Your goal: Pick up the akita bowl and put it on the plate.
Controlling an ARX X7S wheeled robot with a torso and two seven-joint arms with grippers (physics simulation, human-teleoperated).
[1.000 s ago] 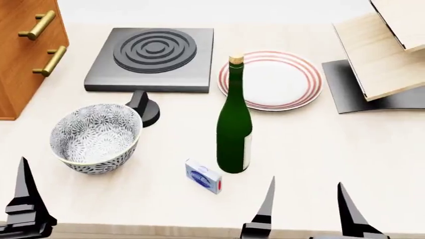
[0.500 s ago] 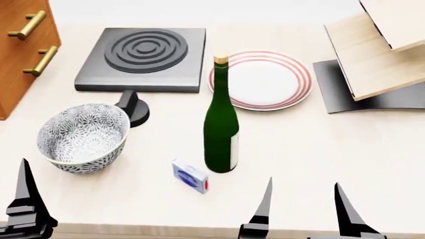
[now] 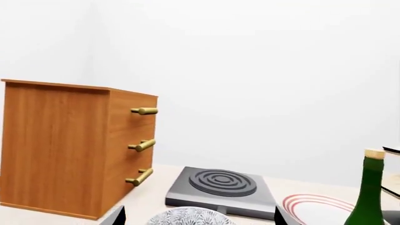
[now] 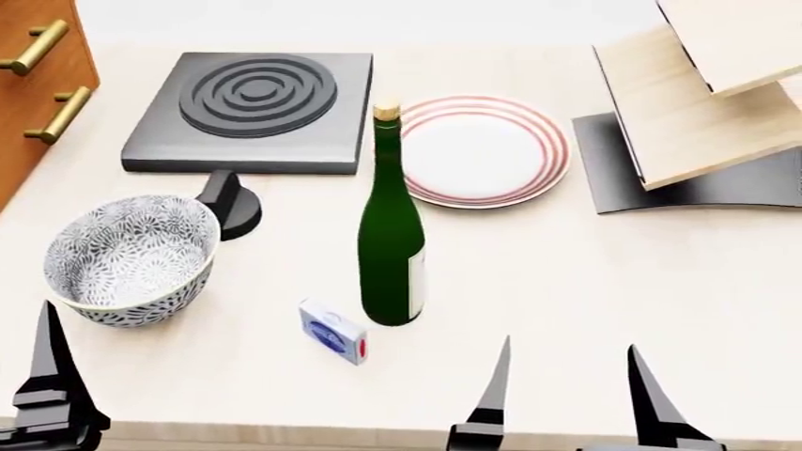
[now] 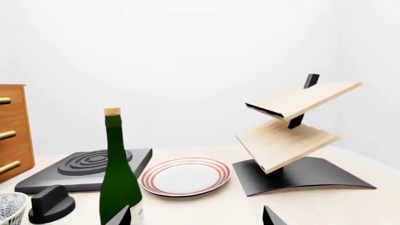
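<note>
The akita bowl [image 4: 131, 258], white with a dense grey leaf pattern, stands upright at the table's near left. Its rim shows low in the left wrist view [image 3: 190, 218]. The plate [image 4: 483, 150], white with red rings, lies farther back, right of centre, and is bare. My left gripper [image 3: 198, 220] is open, just short of the bowl, and only one of its fingers [image 4: 53, 376] shows in the head view. My right gripper [image 4: 570, 346] is open over the near table edge with nothing between its fingers. It faces the plate [image 5: 184, 176] from a distance.
A tall green bottle [image 4: 393, 244] stands between bowl and plate. A small blue-white box [image 4: 333, 331] lies by its base. Behind the bowl are a black knob [image 4: 232, 202] and a grey stove burner [image 4: 251, 108]. A wooden drawer cabinet [image 4: 38, 85] stands far left, a wooden rack [image 4: 701, 103] far right.
Everything on the table has slid left in the head view, so the view has shifted right. Both grippers keep their place in the view and stay open.
</note>
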